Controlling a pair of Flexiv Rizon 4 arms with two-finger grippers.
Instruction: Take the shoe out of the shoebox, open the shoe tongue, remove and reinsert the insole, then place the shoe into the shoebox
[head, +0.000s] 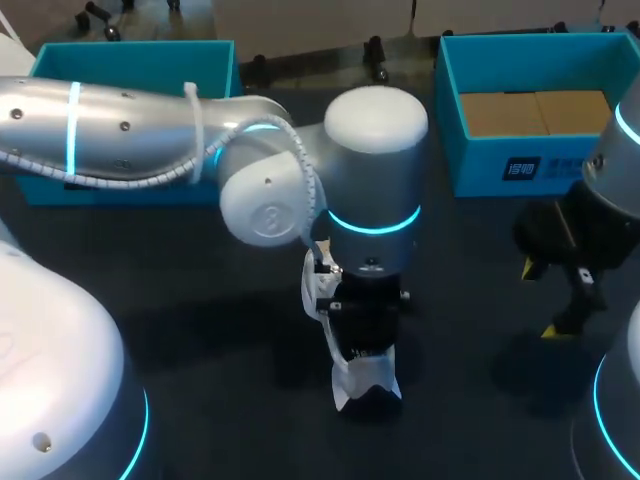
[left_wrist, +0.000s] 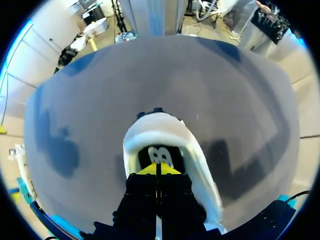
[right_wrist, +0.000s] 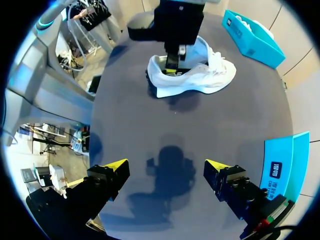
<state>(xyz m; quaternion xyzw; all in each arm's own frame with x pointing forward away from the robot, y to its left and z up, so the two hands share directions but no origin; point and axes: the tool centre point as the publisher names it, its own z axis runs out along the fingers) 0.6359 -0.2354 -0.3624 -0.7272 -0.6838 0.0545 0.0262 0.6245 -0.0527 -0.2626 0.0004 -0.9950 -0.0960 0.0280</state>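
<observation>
The white shoe (right_wrist: 192, 75) stands upright on its sole on the dark tabletop (head: 200, 300), about midway between the left and right edges and nearer the front edge than the back, outside both boxes. Its opening faces up, and the dark insole (left_wrist: 159, 154) shows inside it. The left hand (left_wrist: 157, 170) reaches straight down into that opening, its yellow tips clenched together just above the insole. Whether they pinch any part of the insole or the shoe cannot be told. The left arm (head: 120, 130) comes across from the left edge, its wrist directly over the shoe.

The right hand (right_wrist: 166, 166) hangs above bare tabletop toward the right edge, well apart from the shoe, fingers spread wide and holding nothing. A teal shoebox (head: 520, 165) sits at the far right corner with brown cardboard inside. A second teal box (head: 130, 60) stands at the far left corner, partly behind the left arm.
</observation>
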